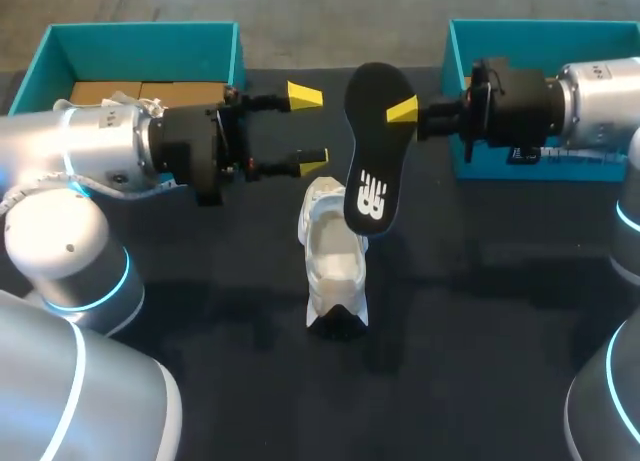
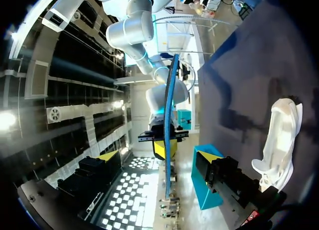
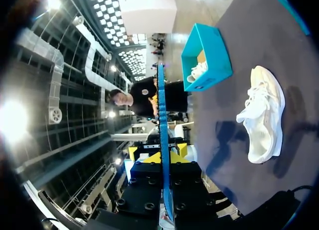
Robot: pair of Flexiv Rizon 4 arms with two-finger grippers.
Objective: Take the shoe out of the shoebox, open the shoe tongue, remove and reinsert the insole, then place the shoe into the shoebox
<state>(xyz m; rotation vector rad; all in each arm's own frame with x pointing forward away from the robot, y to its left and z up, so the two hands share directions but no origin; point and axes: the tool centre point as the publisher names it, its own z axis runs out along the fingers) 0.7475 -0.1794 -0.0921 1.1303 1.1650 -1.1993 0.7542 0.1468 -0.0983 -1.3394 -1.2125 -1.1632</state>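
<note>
White shoe (image 1: 333,266) sits on its sole mid-table, opening facing up, outside both boxes. No gripper is touching it. The right wrist view shows the laces on top.

Insole (image 1: 375,146) is out of the shoe and held in the air just above and behind it. Its black face is toward the head camera, and it stands roughly on end, slightly tilted. In the head view its lower end overlaps the shoe's far end; can't tell if they touch. In both wrist views it shows edge-on as a thin blue strip (image 3: 162,155).

Right gripper (image 1: 398,111) comes in from the right and is clamped on the insole's upper part. One yellow tip is on the near face and the other is hidden behind it. In the right wrist view the strip runs straight between the two fingers.

Left gripper (image 1: 308,129) hangs just left of the insole with fingers spread wide and nothing held. Its tips point toward the insole, close to it but apart.

Left shoebox (image 1: 140,41) is at the far left of the black table (image 1: 450,361). It's teal, with brown cardboard inside and a second white shoe (image 3: 198,71) in it. Right shoebox (image 1: 540,28) is at the far right, partly behind the right arm.
</note>
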